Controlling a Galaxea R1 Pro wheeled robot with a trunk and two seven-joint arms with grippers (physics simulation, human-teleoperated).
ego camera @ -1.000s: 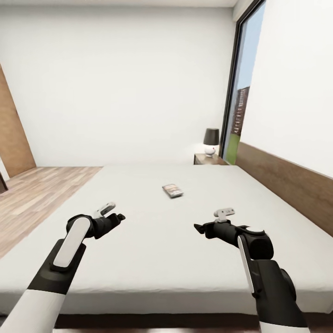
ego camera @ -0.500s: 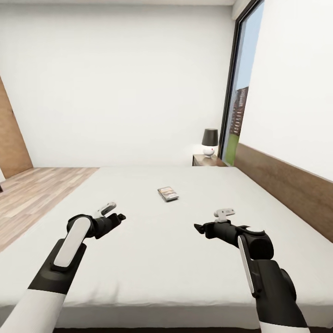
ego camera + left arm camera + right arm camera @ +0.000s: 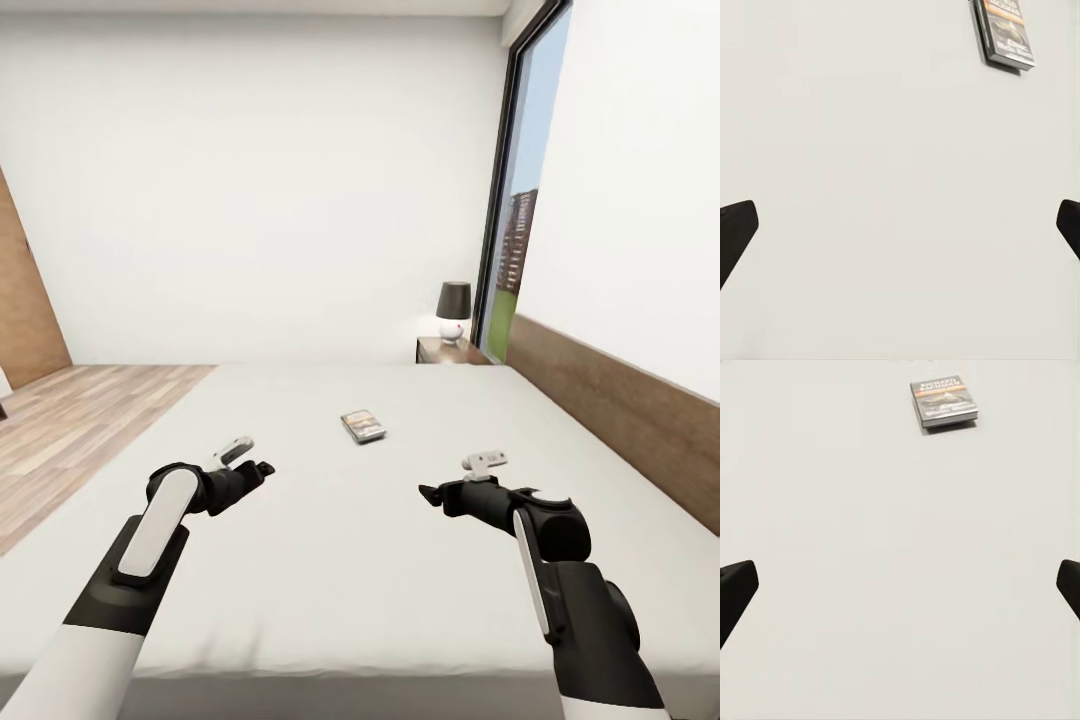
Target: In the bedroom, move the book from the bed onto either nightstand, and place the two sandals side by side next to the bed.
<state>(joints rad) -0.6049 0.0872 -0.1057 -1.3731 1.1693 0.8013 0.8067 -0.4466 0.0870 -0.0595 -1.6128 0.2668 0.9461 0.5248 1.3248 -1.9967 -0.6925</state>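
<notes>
Book top cut by frame edge; nightstand part-hidden behind bed.

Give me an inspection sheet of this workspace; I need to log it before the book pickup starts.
Surface: bed, pale mattress, flat.
Job's things: book lying flat mid-mattress, beyond both grippers; nightstand at the far corner by the window.
Clutter: lamp on the nightstand.
Grippers: left gripper and right gripper open, empty, hovering over the mattress.
Cables: nothing seen.
Surroundings: white walls, wood floor, headboard, tall window.
</notes>
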